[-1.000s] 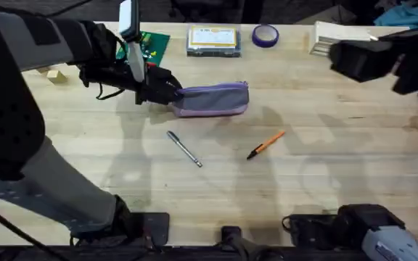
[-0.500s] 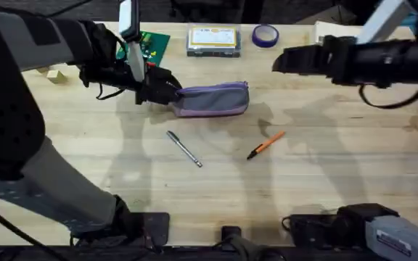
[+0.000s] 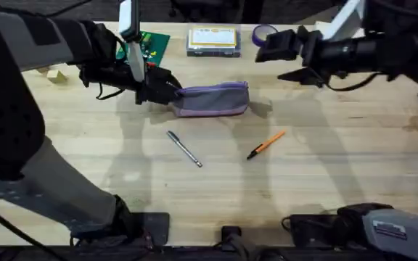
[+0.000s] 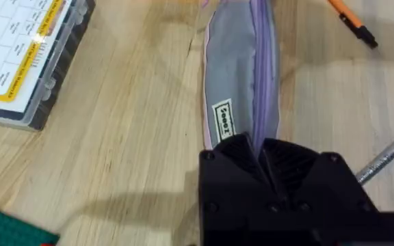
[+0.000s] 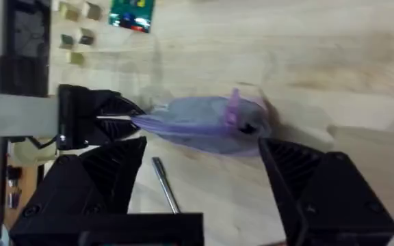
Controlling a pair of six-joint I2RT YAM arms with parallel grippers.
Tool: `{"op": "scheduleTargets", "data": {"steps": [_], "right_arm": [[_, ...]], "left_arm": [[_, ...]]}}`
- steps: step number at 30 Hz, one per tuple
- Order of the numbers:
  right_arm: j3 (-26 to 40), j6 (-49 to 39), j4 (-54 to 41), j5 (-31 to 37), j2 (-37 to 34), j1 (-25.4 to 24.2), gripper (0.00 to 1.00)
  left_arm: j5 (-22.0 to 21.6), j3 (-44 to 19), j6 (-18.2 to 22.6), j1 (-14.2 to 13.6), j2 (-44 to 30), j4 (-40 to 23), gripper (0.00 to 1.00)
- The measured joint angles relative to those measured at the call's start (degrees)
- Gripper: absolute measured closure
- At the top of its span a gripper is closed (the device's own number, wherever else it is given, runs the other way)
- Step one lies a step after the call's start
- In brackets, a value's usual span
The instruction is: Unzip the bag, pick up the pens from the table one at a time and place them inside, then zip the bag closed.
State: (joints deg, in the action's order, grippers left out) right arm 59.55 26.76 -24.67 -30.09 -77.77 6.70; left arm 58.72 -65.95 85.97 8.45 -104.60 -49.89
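Black fingers of the left gripper (image 3: 167, 90) are pressed together on the left end of the bag (image 3: 210, 98), pinching its fabric there, as the left wrist view shows well. The right gripper (image 3: 265, 45) hangs above the right end of the bag with its fingers spread wide and nothing between them; in the right wrist view the small purple zipper pull (image 5: 234, 109) lies between its two fingers, but lower, so I judge it is not touching the bag yet. The main risk, I think, is at the pull: it is small and soft, and if the right gripper comes down a little off it, the fingers could close on the fabric instead (or slide off), and then the zipper would not open. If the left gripper holds only a thin fold, the bag could slip out and be dragged along the table (image 3: 325, 181) toward the right gripper. The silver pen (image 3: 184, 148) lies in front of the bag, near its left half, and the orange pen (image 3: 265, 144) lies in front of its right end, both apart from it, so a dragged bag might push them.
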Motion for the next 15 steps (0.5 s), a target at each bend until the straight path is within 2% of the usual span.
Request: {"op": "scheduleTargets", "data": {"steps": [9, 15], "right_arm": [[0.0, 1.2, 9.9, -0.5, -5.7, 5.3, 0.004], [0.0, 1.1, 11.2, -0.6, -11.1, 6.0, 0.003]], "left_arm": [[0.0, 0.0, 0.0, 0.0, 0.0, 0.0, 0.958], [0.0, 0.0, 0.0, 0.0, 0.0, 0.0, 0.958]]}}
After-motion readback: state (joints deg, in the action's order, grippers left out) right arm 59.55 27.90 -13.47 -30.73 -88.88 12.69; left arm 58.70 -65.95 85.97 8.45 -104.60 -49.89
